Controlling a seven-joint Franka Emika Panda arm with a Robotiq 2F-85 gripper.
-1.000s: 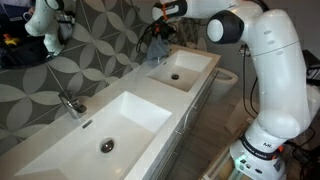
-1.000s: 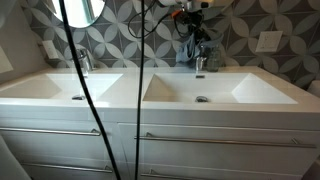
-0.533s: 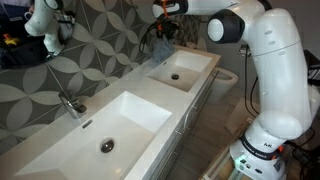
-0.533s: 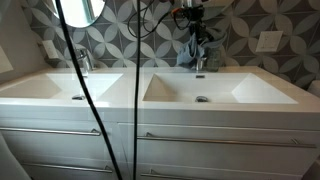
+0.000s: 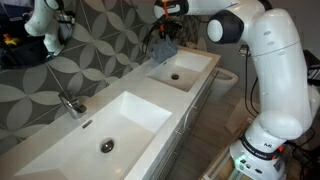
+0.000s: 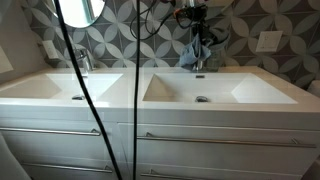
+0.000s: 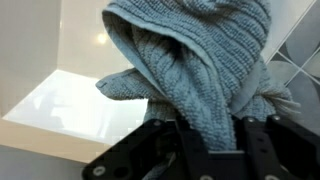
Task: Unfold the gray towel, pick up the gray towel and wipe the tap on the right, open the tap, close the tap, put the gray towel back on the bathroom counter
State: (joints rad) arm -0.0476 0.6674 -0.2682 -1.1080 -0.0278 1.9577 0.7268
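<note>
Gripper: the gripper (image 6: 193, 20) is raised close to the patterned wall (image 6: 240, 25), over the back edge of the right-hand basin; in an exterior view the gripper (image 5: 167, 14) sits at the end of the white arm (image 5: 270, 70)
Jaws: clamped on the gray towel; in the wrist view the black fingers (image 7: 262, 145) stand on either side of the knitted cloth, which fills the gap between them
Gray towel: the gray towel (image 6: 197, 48) hangs bunched straight down from the gripper, clear of the counter; in the wrist view the towel (image 7: 195, 70) drapes in thick folds right in front of the gripper
Right tap: the tap (image 6: 199, 65) stands directly under the gripper, and the towel's lower end comes down to its top; whether cloth and metal touch I cannot tell
Basin: the right basin (image 6: 235, 92) lies below and in front of the gripper, with a round drain (image 6: 203, 99)
Counter: the white counter (image 6: 135, 85) stretches away to one side, below the gripper
Other tap: the left tap (image 6: 84, 62) is well apart from the gripper, behind the other basin (image 6: 50, 90)
Mirror: a round mirror (image 6: 88, 10) hangs above the left tap, level with the gripper and well apart from it
</note>
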